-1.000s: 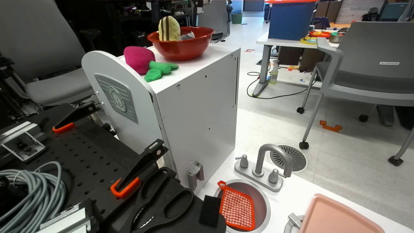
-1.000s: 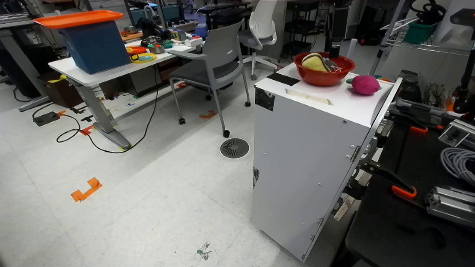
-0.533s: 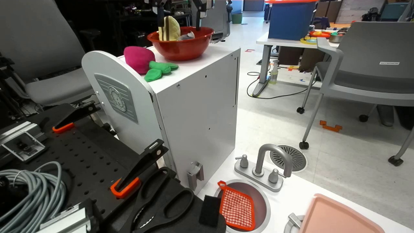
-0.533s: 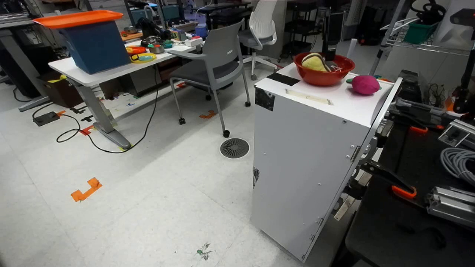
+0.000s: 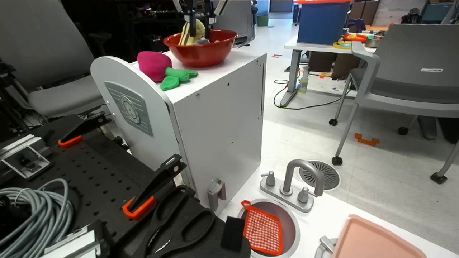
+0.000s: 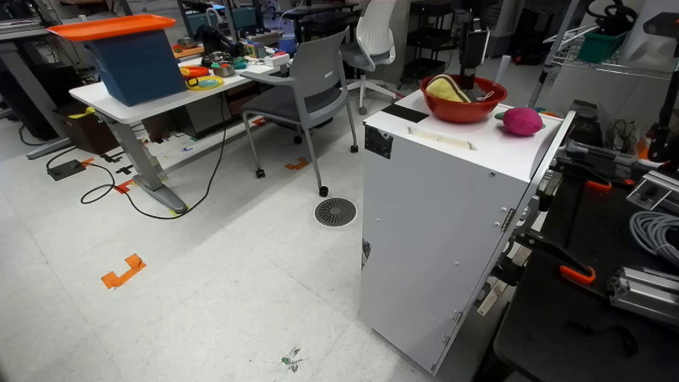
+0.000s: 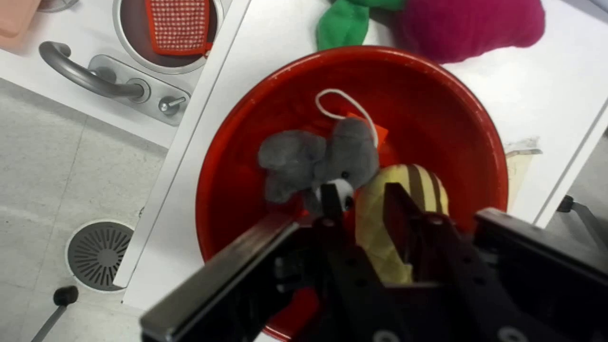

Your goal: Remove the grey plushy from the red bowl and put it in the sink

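Observation:
The grey plushy [image 7: 294,152], with a white muzzle and a white cord loop above it, lies inside the red bowl [image 7: 437,114]. Beside it leans a yellow item with brown stripes [image 7: 367,225]. My gripper [image 7: 363,190] reaches down into the bowl, partly closed, with a clear gap between its fingers. One finger covers part of the plushy's muzzle; the opposite one lies over the yellow item, which shows between them. No firm hold is visible. The sink [image 5: 291,229] is a round grey basin set in the white counter, below the bowl's level.
A pink plush [image 5: 154,66] with green leaves sits next to the bowl on the white cabinet [image 5: 222,118]. A red checked pad [image 5: 264,227] lies in the sink. The faucet [image 5: 304,175] rises behind it, and a pale pink tray [image 5: 376,240] is nearby.
My gripper has come down into the bowl and its fingers have moved closer together. The yellow item has tilted and shifted, and the grey plushy has shifted slightly.

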Action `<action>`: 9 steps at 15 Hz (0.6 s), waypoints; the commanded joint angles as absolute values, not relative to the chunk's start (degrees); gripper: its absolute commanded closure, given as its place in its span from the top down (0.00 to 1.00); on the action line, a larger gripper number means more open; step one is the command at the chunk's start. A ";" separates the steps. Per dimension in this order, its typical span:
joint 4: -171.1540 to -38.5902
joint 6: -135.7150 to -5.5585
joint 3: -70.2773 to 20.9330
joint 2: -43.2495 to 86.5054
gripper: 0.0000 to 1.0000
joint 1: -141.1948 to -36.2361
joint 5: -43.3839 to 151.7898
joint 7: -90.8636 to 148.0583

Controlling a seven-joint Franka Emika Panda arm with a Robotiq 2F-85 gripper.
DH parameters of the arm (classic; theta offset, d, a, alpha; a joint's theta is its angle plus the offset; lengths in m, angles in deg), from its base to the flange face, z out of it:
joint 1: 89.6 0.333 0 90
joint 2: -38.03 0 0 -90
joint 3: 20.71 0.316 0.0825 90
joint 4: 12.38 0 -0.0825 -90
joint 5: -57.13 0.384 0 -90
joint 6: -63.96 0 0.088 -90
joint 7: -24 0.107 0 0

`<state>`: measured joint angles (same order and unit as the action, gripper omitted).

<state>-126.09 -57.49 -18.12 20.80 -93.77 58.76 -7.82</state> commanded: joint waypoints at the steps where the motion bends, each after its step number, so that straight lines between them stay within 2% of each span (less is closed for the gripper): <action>1: -124.28 -55.92 -17.97 19.90 0.01 -94.10 58.62 -8.76; 9: -124.27 -55.95 -17.94 19.92 0.00 -94.14 58.71 -8.89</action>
<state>-126.05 -57.49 -18.12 20.80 -93.77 58.76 -7.82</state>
